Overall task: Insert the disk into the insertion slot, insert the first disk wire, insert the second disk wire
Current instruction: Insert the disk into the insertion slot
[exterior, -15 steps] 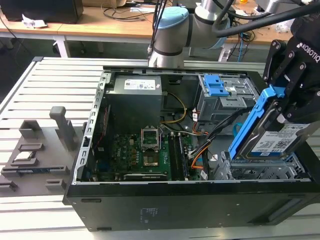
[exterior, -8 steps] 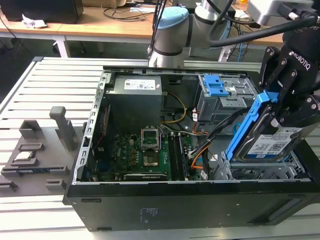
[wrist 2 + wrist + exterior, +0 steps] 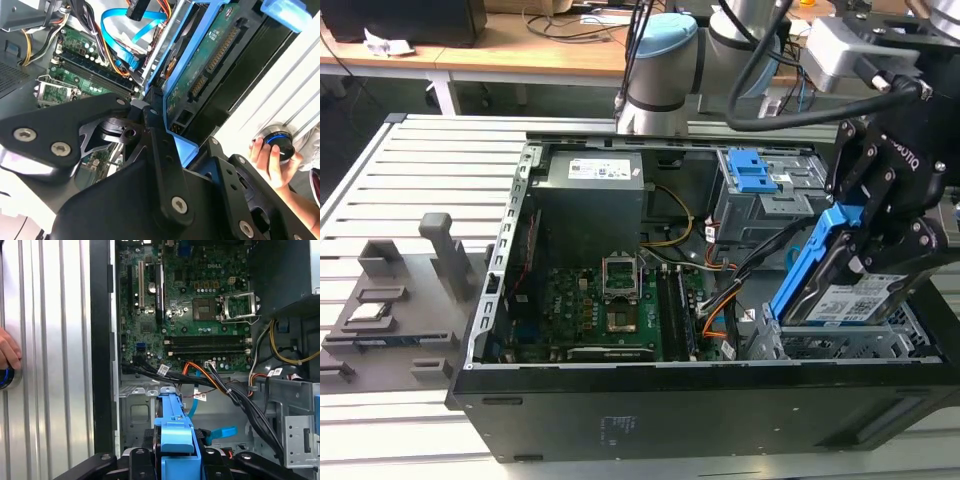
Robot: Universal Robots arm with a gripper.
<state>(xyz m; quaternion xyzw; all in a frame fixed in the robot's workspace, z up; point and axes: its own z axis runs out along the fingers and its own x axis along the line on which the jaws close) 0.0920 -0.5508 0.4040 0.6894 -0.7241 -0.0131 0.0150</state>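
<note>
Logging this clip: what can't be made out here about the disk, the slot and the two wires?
1. The disk, exterior view: its lower end sits behind the slot wall, so how deep it sits is unclear.
2. The blue wire, first wrist view: one end passes behind the disk.
3. The orange-red wires, first wrist view: the plug is buried under black cables.

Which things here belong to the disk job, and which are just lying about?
Job: disk, tilted, held by the pincer at the slot; orange-red wires; light-blue cable.
Lying about: motherboard; grey bay; grey fixtures; hand on a knob.
</note>
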